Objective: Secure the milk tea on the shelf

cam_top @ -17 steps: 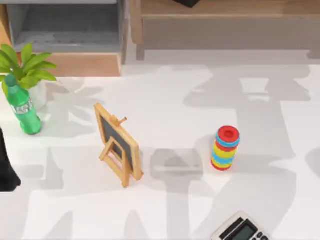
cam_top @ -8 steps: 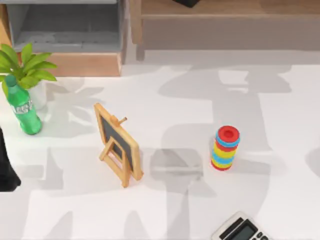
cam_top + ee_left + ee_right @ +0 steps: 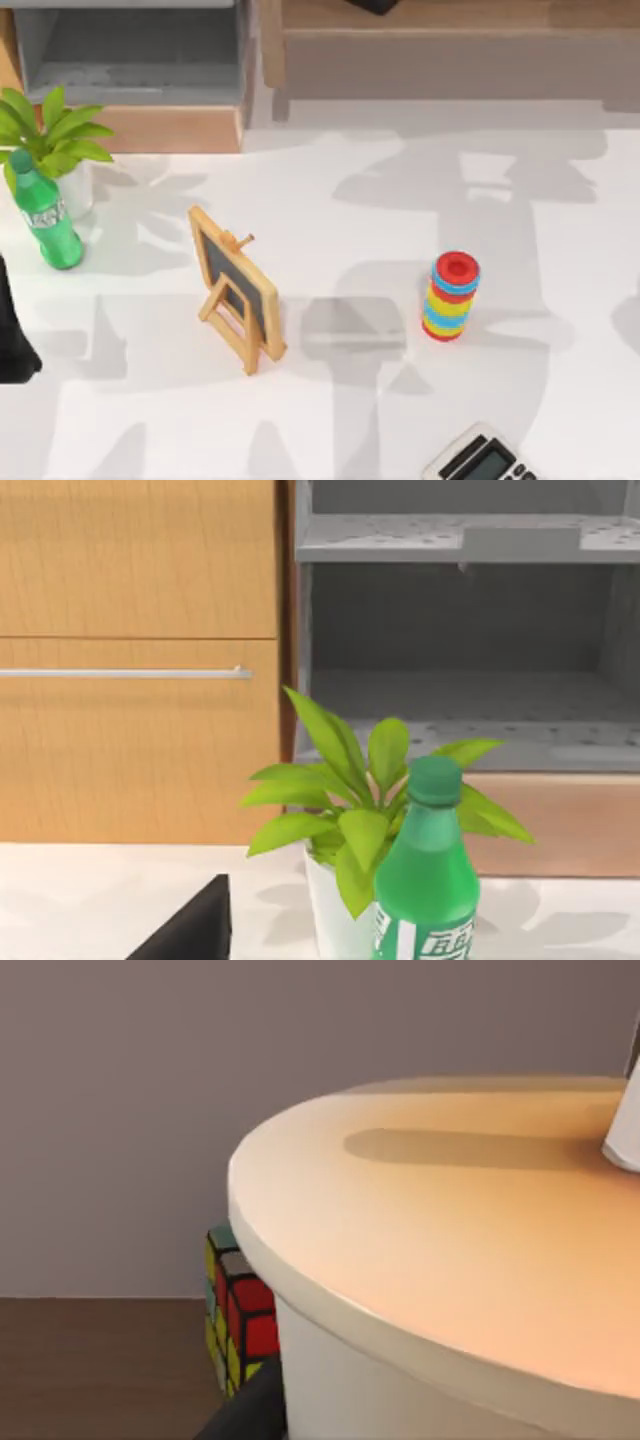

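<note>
White tabletop (image 3: pixel 330 190) is seen from the top view, backed by a wooden cabinet with a grey open shelf unit (image 3: pixel 130 60) at the upper left and a longer wooden shelf (image 3: pixel 450 20) along the top right. A potted plant (image 3: pixel 55 140) stands at the table's left side, with a green soda bottle (image 3: pixel 45 215) just beside it, in front. A small wooden easel chalkboard (image 3: pixel 235 285) is placed left of centre, tilted on its stand. A stack of coloured rings (image 3: pixel 452 295) with a red top is set right of centre, well apart from the easel. A calculator (image 3: pixel 480 458) is cut off at the bottom edge. A dark part of the left arm (image 3: pixel 12 335) is seen at the far left edge of the table.

From the left wrist view, the plant (image 3: pixel 350 810) and the green bottle (image 3: pixel 428 880) are seen close up, the bottle in front of the white pot; behind them are the grey shelf compartments (image 3: pixel 460 660) and a wooden drawer front with a metal handle (image 3: pixel 125 672). A dark piece of the left gripper (image 3: pixel 195 935) is caught at the frame's lower edge; whether its fingers are apart or together cannot be told.

From the right wrist view, the milk tea (image 3: pixel 450 1260) is seen very close, its cream lid wide across the frame with a white straw (image 3: pixel 625 1130) at the edge. It sits over a brown wooden surface (image 3: pixel 100 1360), against a plain grey-brown back wall. A Rubik's cube (image 3: pixel 238 1320) is just beside the cup, partly hidden behind it. A dark bit of the right gripper (image 3: pixel 245 1415) lies against the cup's white side; whether the cup is clamped cannot be told.
</note>
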Available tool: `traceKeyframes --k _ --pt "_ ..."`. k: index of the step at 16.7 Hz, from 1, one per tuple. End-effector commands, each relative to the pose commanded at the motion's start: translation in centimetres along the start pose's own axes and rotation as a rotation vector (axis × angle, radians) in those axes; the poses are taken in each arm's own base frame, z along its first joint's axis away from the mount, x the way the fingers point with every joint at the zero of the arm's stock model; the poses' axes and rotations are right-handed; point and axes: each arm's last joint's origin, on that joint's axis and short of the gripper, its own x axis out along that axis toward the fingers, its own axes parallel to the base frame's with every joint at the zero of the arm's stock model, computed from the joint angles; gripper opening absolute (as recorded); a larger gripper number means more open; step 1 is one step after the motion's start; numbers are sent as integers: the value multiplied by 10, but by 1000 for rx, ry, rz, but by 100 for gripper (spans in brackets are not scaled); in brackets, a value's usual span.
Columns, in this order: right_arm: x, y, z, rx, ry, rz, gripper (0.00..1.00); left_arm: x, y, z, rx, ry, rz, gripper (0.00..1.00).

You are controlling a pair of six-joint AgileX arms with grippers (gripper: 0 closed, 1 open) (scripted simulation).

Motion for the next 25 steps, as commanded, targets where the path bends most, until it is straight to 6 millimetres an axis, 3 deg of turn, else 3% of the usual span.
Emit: traceKeyframes --k 4,7,13,19,25 --pt "0 13 -12 5 -1 -14 0 0 0 0 0 0 0 100" --pt "13 18 -17 21 -8 8 0 0 0 0 0 0 0 100" --pt "49 3 -17 46 -16 60 0 0 0 0 0 0 0 100" --pt "53 -1 -17 51 -13 67 0 0 0 0 0 0 0 100" --pt "53 -1 -17 51 -13 67 45 0 0 0 0 0 0 100"
